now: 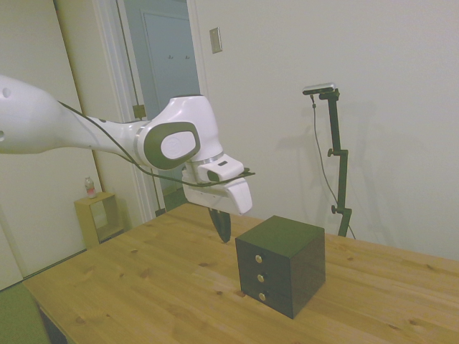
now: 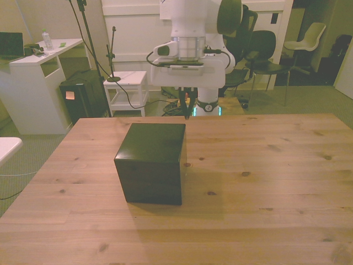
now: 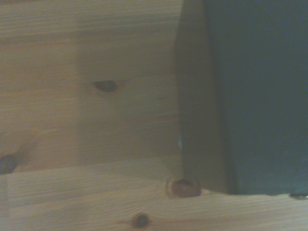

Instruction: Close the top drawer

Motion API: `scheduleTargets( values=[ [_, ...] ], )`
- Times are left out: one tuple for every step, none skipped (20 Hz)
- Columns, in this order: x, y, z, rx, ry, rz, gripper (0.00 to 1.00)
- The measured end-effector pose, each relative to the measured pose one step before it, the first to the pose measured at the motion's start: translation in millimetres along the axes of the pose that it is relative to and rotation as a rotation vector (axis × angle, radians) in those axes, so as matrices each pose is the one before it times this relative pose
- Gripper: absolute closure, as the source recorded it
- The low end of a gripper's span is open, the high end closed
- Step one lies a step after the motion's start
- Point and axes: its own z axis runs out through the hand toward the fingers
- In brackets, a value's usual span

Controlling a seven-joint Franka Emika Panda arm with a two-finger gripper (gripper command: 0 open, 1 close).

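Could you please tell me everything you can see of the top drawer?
The top drawer is the uppermost of three shallow black fronts in the black cabinet, with one small round brass knob. In the side view it looks flush with the two below, so apparently shut. Nothing touches it; the gripper hangs beside the cabinet.

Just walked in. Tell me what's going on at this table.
A white robot arm hangs over a wooden table with its gripper pointing down just behind a small black cabinet, not touching it. The cabinet has three drawers with brass knobs. In the side view, the top drawer looks flush with the two below it, so it appears to be closed. The gripper holds nothing, and its fingers look close together.
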Motion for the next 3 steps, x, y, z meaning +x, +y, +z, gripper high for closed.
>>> scheduleTargets(
  values=[
    [-13.07, -6.05, 0.27, -0.00091, -0.00334, -0.0098, 1.0],
    [-13.94, -6.2, 0.34, -0.0013, -0.00329, -0.01071, 1.0],
    [-15.02, -6.57, 0.53, 0.00048, -0.00547, -0.01014, 1.0]
  ],
)
